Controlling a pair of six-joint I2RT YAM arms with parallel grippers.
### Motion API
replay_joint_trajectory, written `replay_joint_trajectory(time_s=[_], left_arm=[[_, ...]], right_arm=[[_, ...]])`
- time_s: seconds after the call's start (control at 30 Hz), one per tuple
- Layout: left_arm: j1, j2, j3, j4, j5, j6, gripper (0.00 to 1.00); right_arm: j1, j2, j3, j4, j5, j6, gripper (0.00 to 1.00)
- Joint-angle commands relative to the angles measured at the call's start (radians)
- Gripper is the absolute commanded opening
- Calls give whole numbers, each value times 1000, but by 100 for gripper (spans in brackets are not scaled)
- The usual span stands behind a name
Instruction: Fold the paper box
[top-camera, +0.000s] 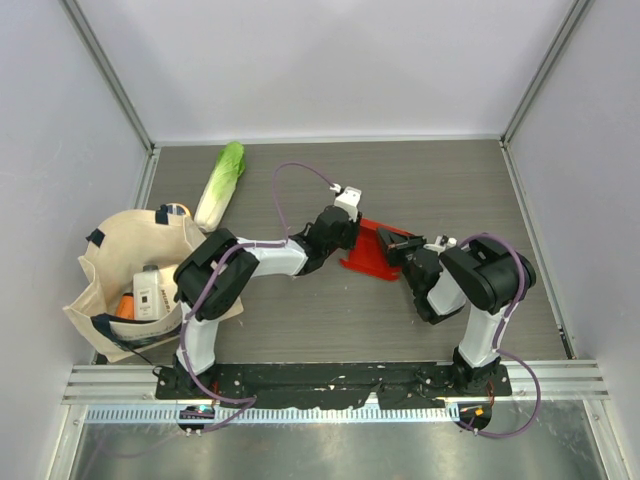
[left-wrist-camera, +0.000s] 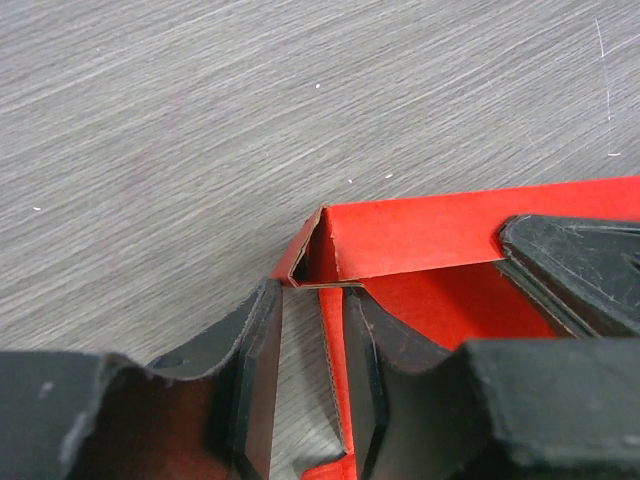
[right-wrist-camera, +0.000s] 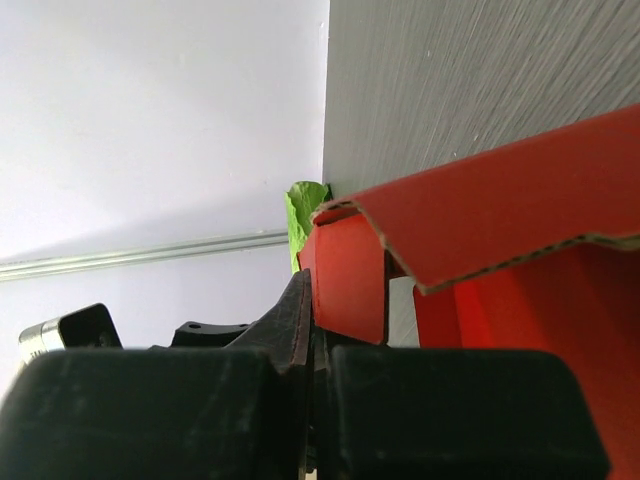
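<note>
Trouble would come from uneven pulling. Your right gripper looks pinched shut on a wall of the paper box, while your left gripper only straddles a side wall with its fingers apart. A tug could crease the card or swing it round. The box sits mid-table between both grippers, open side up. Its long axis seems to run from gripper to gripper.

bright red paper box (raw brownish at the cut edges), grey table with fine streaky grain, beige tote bag with navy trim, pale green-and-white cabbage
</note>
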Motion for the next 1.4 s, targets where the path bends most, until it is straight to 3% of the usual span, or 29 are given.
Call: replay_joint_trajectory(time_s=[0.0, 0.33, 0.53, 0.7, 0.93, 1.2, 1.3, 1.37], left_arm=[[-5, 5, 72, 84, 32, -37, 35], [-3, 14, 47, 109, 43, 17, 28], [0, 51, 96, 112, 14, -64, 14], [1, 62, 92, 132, -39, -136, 13], [21, -70, -69, 152, 26, -98, 21], [78, -289, -269, 112, 158, -14, 30], [104, -343, -313, 103, 187, 17, 35], [119, -345, -324, 102, 173, 48, 46]], right_arm=[[50, 41, -27, 239, -126, -19, 1], [28, 7, 8, 160, -159, -26, 1], [28, -125, 74, -133, -159, -45, 1], [27, -160, 83, -242, -152, -27, 1], [-31, -145, 72, -219, -219, 36, 1], [-101, -180, 126, -368, -307, 62, 1], [-114, -188, 130, -379, -322, 62, 1], [-121, -186, 134, -380, -331, 63, 1]])
